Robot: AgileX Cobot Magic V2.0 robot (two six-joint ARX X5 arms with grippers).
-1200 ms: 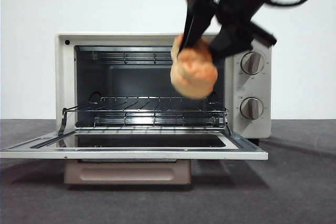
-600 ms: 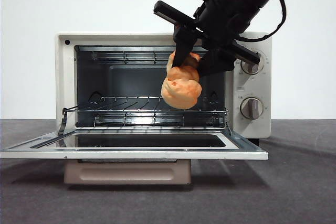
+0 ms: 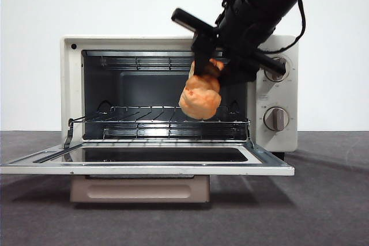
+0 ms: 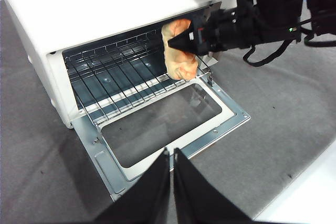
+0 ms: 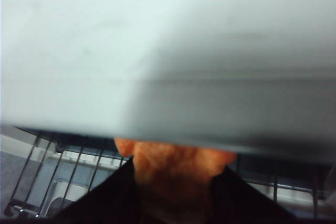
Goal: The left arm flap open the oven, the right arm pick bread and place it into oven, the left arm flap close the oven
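The cream-white oven (image 3: 72, 84) stands with its glass door (image 3: 144, 169) folded down flat. My right gripper (image 3: 209, 72) reaches in from the upper right and is shut on the golden-orange bread (image 3: 200, 99). The bread hangs at the right side of the opening, just above the wire rack (image 3: 167, 124). From the left wrist view, the bread (image 4: 181, 62) is at the rack's front right corner, held by the right gripper (image 4: 181, 43). The right wrist view has the bread (image 5: 173, 163) between its jaws, under the oven's top edge (image 5: 157, 51). My left gripper (image 4: 171, 157) hovers shut, back from the open door (image 4: 157, 129).
Two beige knobs (image 3: 277, 69) (image 3: 277, 118) sit on the oven's right panel, close behind the right arm. The door handle (image 3: 138, 189) hangs below the open door. A dark grey mat (image 4: 273, 114) covers the table, with a white edge (image 4: 310, 192) nearby.
Over the last second the right gripper brought the bread down and left into the oven opening. In the last half second it barely shifted. The door stayed open.
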